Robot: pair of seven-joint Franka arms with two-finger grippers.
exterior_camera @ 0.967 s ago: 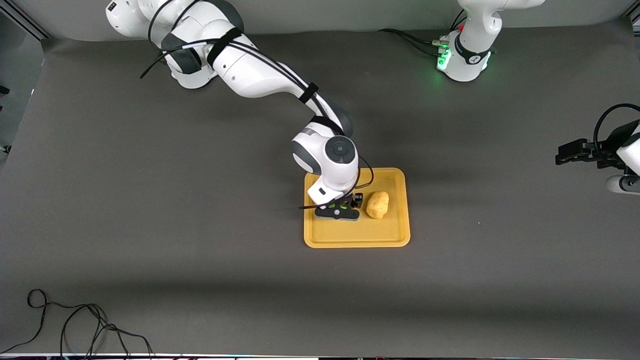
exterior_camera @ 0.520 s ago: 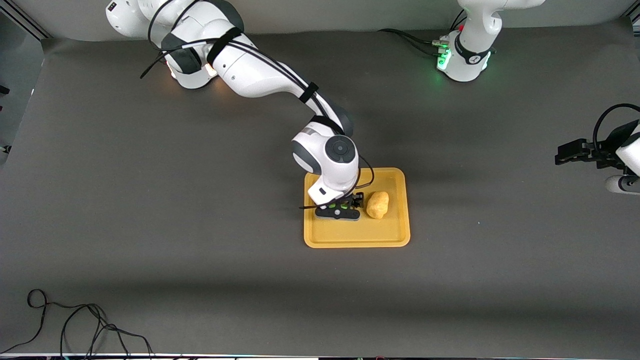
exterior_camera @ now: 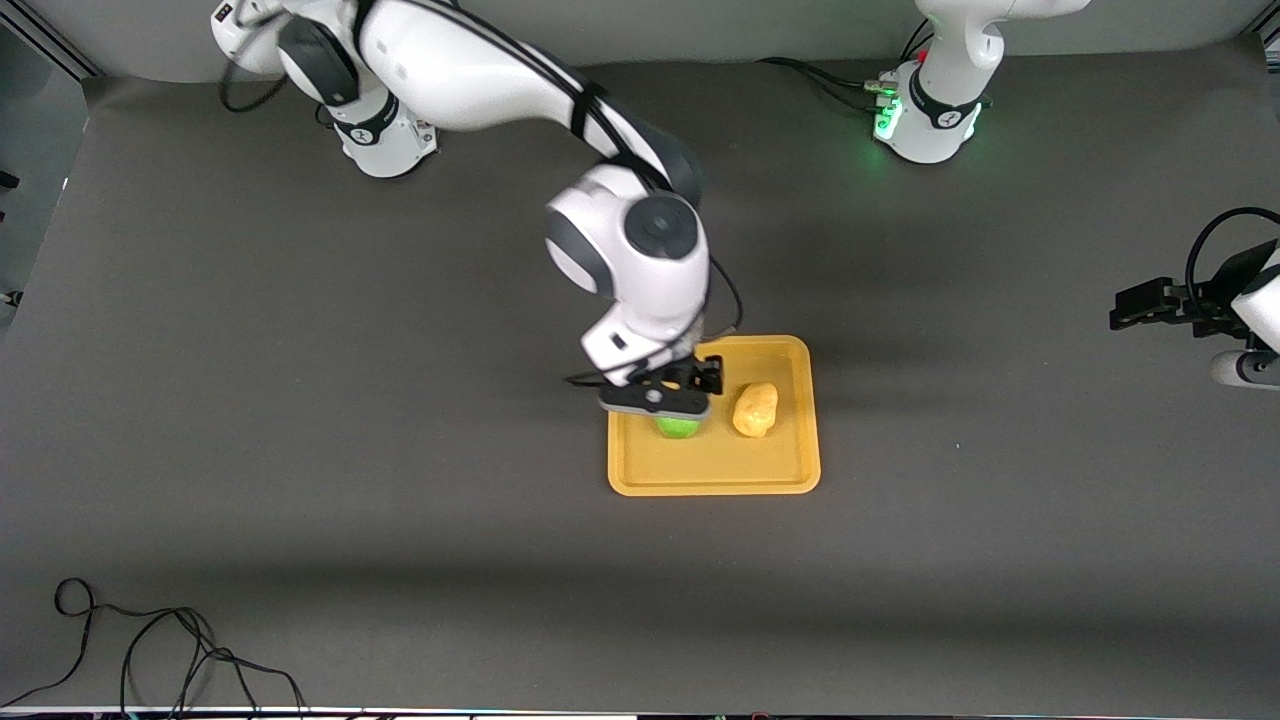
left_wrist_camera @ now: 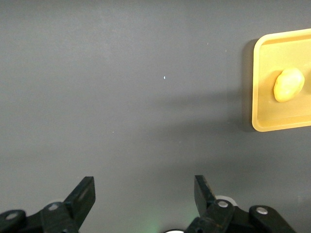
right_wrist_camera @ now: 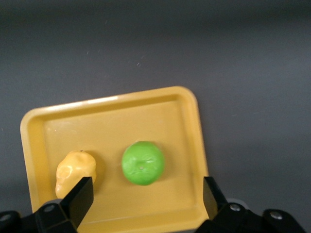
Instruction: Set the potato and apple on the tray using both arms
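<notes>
The orange-yellow tray lies mid-table. The yellow-tan potato rests on it toward the left arm's end. The green apple rests on it beside the potato, partly hidden under my right gripper. That gripper hangs open and empty above the apple. The right wrist view shows the apple and the potato on the tray, below the open right gripper. My left gripper waits open and empty over bare table at the left arm's end. Its wrist view shows it, the tray and the potato.
A loose black cable lies on the grey mat at the table's near edge, toward the right arm's end. The arm bases stand along the edge farthest from the front camera.
My right gripper has lifted up off the tray and left the apple lying there, still partly hidden in the front view. The left arm has not moved.
</notes>
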